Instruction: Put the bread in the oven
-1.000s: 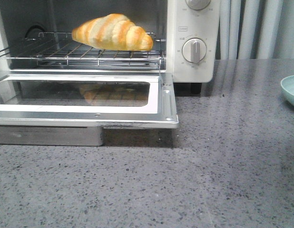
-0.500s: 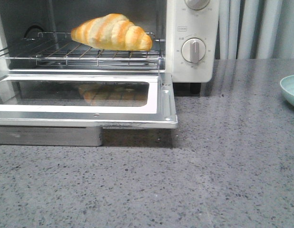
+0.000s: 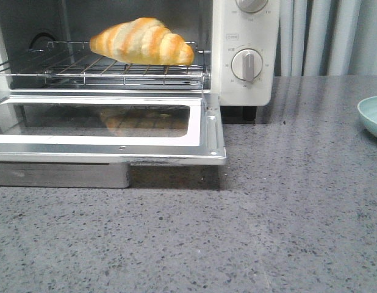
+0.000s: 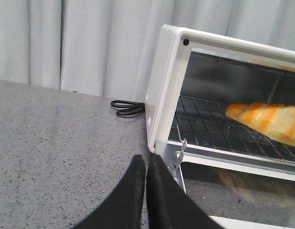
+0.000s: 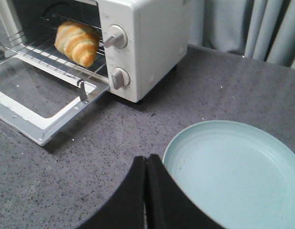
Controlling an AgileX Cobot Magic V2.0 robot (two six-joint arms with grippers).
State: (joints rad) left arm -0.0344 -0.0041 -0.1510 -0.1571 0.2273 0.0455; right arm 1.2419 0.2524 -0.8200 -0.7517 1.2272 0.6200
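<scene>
The bread point(image 3: 141, 41), golden-orange with cream stripes, lies on the wire rack point(image 3: 103, 70) inside the cream-white oven point(image 3: 244, 55). The oven door point(image 3: 109, 128) hangs open and flat. The bread also shows in the left wrist view point(image 4: 269, 121) and in the right wrist view point(image 5: 77, 42). My left gripper point(image 4: 146, 160) is shut and empty, beside the oven's left front corner point(image 4: 159, 119). My right gripper point(image 5: 146, 160) is shut and empty, over the counter beside a pale blue plate point(image 5: 236, 171). Neither gripper shows in the front view.
The pale blue plate sits at the right edge of the front view point(image 3: 371, 116). A black cord point(image 4: 126, 109) lies coiled behind the oven's left side. Grey curtains point(image 3: 323, 36) hang behind the speckled grey counter point(image 3: 268, 232).
The oven and bread sit slightly further left in the front view than one second ago. Nothing else differs.
</scene>
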